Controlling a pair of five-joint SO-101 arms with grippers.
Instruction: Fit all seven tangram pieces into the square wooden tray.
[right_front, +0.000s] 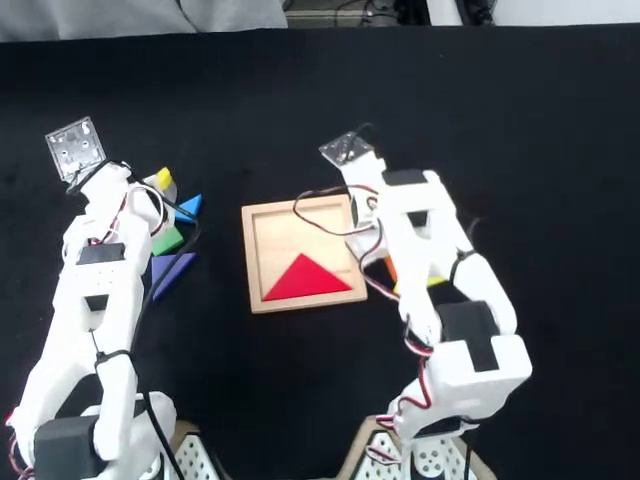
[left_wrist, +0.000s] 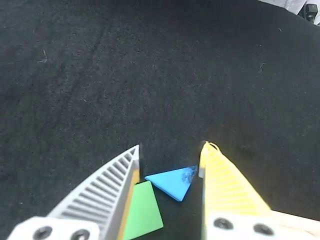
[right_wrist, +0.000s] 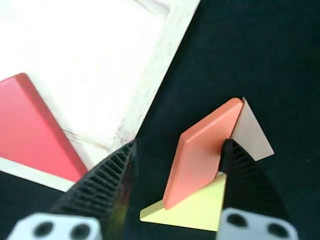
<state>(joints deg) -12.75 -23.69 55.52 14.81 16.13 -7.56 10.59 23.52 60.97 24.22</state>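
One piece is in so far: the red triangle lies flat inside the wooden tray, its long edge along the side nearest the arms. The tray sits mid-surface on the black surface, between the two arms.

Left gripper is hovering over the loose pieces left of the tray, jaws apart, not clamped on anything. The blue triangle lies on the cloth between its fingers. The green piece is just beside the blue one, partly under the white finger. From above, the purple piece is a bit closer to the arm's base, next to the green one.

Right gripper is just off the tray's right edge, jaws also spread wide. The orange piece is between its fingers, tilted, looks like it's leaning on the yellow triangle, w/ the black finger right against it; other finger is clear of it. A tan triangle touches the orange piece's far corner.
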